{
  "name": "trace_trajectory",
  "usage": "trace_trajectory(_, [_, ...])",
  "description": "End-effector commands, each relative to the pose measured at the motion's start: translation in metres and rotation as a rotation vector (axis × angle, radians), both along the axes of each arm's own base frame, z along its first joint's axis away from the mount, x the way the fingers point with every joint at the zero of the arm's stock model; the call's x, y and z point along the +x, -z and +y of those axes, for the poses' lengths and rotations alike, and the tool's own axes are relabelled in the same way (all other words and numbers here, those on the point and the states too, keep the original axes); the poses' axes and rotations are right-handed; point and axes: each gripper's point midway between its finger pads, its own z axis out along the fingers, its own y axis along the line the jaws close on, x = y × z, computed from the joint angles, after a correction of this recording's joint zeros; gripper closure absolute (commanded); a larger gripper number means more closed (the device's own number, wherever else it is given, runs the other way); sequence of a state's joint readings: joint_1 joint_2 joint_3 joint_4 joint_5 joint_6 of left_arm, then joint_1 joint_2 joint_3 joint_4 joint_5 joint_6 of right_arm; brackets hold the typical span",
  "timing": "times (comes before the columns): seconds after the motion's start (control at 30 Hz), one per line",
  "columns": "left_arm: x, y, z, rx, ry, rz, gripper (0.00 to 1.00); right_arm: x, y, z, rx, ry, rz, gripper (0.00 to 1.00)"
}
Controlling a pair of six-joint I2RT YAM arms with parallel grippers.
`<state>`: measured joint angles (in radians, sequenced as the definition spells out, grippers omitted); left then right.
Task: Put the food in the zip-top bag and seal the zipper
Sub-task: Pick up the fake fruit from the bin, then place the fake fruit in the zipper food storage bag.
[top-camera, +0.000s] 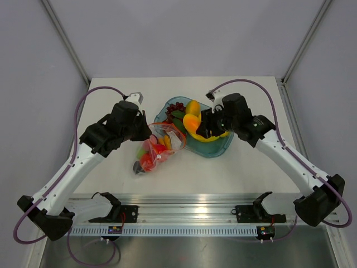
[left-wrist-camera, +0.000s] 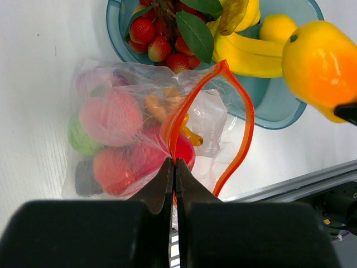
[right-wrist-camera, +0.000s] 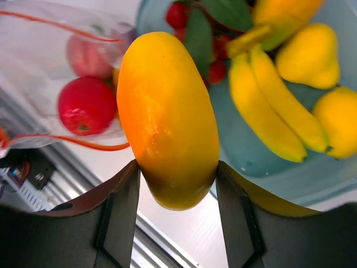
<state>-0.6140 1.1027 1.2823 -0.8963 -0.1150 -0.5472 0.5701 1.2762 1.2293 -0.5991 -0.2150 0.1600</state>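
Observation:
The zip-top bag (left-wrist-camera: 120, 120) lies on the table left of the tray, and through its clear plastic I see red, pink, green and dark food. Its orange-red zipper (left-wrist-camera: 192, 95) stands open in a loop. My left gripper (left-wrist-camera: 174, 167) is shut on the near lip of that zipper (top-camera: 167, 129). My right gripper (right-wrist-camera: 175, 173) is shut on a yellow-orange mango (right-wrist-camera: 167, 111) and holds it above the tray, just right of the bag's mouth (top-camera: 191, 121).
The blue-tinted clear tray (top-camera: 220, 148) sits at centre right with bananas (right-wrist-camera: 273, 106), yellow pears, strawberries (left-wrist-camera: 150, 33) and green leaves in it. A metal rail (top-camera: 184, 215) runs along the table's near edge.

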Motion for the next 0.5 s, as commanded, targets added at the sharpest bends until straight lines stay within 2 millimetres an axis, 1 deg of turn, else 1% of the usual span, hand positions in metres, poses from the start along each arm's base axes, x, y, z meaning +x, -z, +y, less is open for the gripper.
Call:
trace_trajectory(0.0, [0.01, -0.012, -0.008, -0.04, 0.005, -0.045, 1.0, -0.024, -0.025, 0.036, 0.04, -0.124, -0.017, 0.65])
trace_trajectory(0.03, [0.01, -0.013, -0.008, -0.041, 0.005, -0.046, 1.0, -0.026, -0.032, 0.042, 0.045, -0.14, -0.03, 0.65])
trace_trajectory(0.1, [0.009, -0.015, -0.007, -0.045, 0.006, -0.051, 1.0, -0.03, -0.029, 0.055, 0.038, -0.173, -0.024, 0.65])
trace_trajectory(0.13, [0.008, -0.015, -0.007, -0.044, 0.007, -0.05, 1.0, -0.029, -0.032, 0.06, 0.043, -0.181, -0.03, 0.65])
trace_trajectory(0.2, [0.008, -0.015, -0.007, -0.045, 0.009, -0.049, 1.0, -0.029, -0.028, 0.071, 0.041, -0.207, -0.018, 0.65])
trace_trajectory(0.23, [0.007, -0.016, -0.007, -0.047, 0.008, -0.05, 1.0, -0.03, -0.032, 0.078, 0.048, -0.224, -0.025, 0.65])
trace_trajectory(0.3, [0.007, -0.016, -0.006, -0.044, 0.006, -0.048, 1.0, -0.03, -0.024, 0.089, 0.038, -0.254, -0.005, 0.65])
trace_trajectory(0.33, [0.007, -0.016, -0.006, -0.044, 0.006, -0.048, 1.0, -0.032, -0.021, 0.099, 0.035, -0.278, 0.008, 0.64])
trace_trajectory(0.4, [0.006, -0.017, -0.006, -0.047, 0.005, -0.05, 1.0, -0.029, -0.015, 0.107, 0.027, -0.291, 0.019, 0.64])
trace_trajectory(0.43, [0.005, -0.017, -0.005, -0.046, 0.006, -0.051, 1.0, -0.029, -0.011, 0.117, 0.025, -0.31, 0.029, 0.64])
trace_trajectory(0.47, [0.005, -0.018, -0.005, -0.047, 0.007, -0.052, 1.0, -0.027, -0.009, 0.122, 0.027, -0.314, 0.037, 0.64])
